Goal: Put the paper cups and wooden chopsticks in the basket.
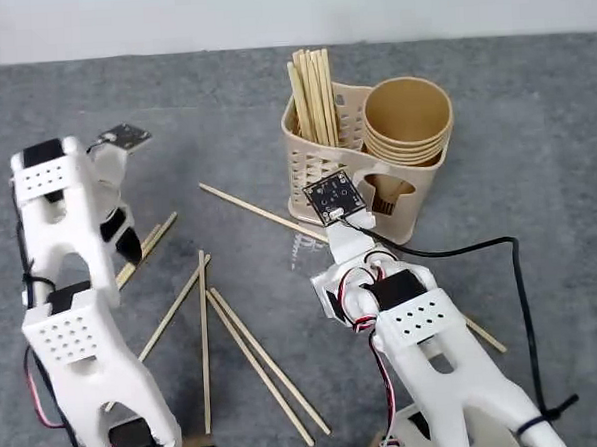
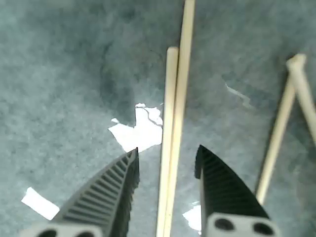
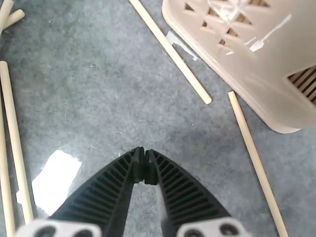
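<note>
- The left gripper (image 2: 167,153) stands with its jaws apart and holds nothing. They straddle a pair of chopsticks (image 2: 173,123) lying side by side and touching on the grey table (image 1: 536,171).
- The long axis of this pair runs straight out between the two fingers, away from the wrist camera. Closing the jaws would therefore grip the pair across its width.
- In the high view the same pair (image 1: 149,241) lies diagonally beside the left arm, with its far end angled toward the basket side.
- The right gripper (image 3: 144,155) has its jaws closed tip to tip with nothing between them. It hangs over bare table just in front of the basket (image 3: 237,64).
- Two single chopsticks lie near the right gripper. One (image 3: 170,49) points obliquely at the basket's base, and the other (image 3: 254,158) runs on from the basket's foot.
- Completed: the paper cups (image 1: 408,118) sit nested in one compartment of the basket. A bundle of chopsticks (image 1: 312,93) stands nearly upright in the adjoining compartment, tips upward.
- Outstanding: several chopsticks lie flat between the arms. They include an upright-running one (image 1: 204,339) and two parallel diagonal ones (image 1: 266,365).
- Judgement: the cup portion appears finished, and roughly half of the chopstick portion is left.
</note>
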You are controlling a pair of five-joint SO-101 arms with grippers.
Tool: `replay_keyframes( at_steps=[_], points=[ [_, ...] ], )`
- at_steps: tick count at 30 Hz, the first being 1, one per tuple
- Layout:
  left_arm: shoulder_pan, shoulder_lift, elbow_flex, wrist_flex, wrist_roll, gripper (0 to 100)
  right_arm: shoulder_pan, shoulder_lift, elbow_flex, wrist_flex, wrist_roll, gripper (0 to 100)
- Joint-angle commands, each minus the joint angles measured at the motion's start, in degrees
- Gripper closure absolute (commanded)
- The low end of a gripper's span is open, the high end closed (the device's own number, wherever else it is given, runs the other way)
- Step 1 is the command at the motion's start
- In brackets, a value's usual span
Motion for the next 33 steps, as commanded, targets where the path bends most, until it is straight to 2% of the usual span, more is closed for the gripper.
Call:
replay_keyframes(
  at_steps=[1, 6, 13, 19, 24, 27, 31, 33],
  points=[
    [-1.6, -5.1, 2.3, -3.4, -0.9, 81, -0.2, -2.1, 0.1, 0.0, 0.0, 99.0],
    [-1.4, -12.6, 11.3, -7.2, -0.9, 81, -0.2, -2.1, 0.1, 0.0, 0.0, 99.0],
    [-1.6, -20.3, 29.1, -22.4, -0.9, 77, -0.1, -2.1, 0.1, -0.1, 0.0, 99.0],
    [-1.6, -18.5, 33.5, -28.9, -0.9, 76, -0.1, -2.1, 0.1, -0.1, 0.0, 99.0],
    [-1.6, -11.3, 33.4, -33.8, -0.9, 79, -0.1, -2.1, 0.1, -0.1, 0.0, 99.0],
    [-1.6, -6.4, 30.7, -33.5, -2.5, 86, -0.1, -2.1, 0.1, -0.1, 0.0, 99.0],
    [-1.8, -1.5, 23.1, -25.4, -5.2, 97, -0.1, -2.1, 0.1, -0.1, 0.0, 99.0],
    [-1.7, 0.5, 20.0, -21.5, -7.4, 99, -0.1, -2.1, 0.1, -0.1, 0.0, 99.0]
  ],
)
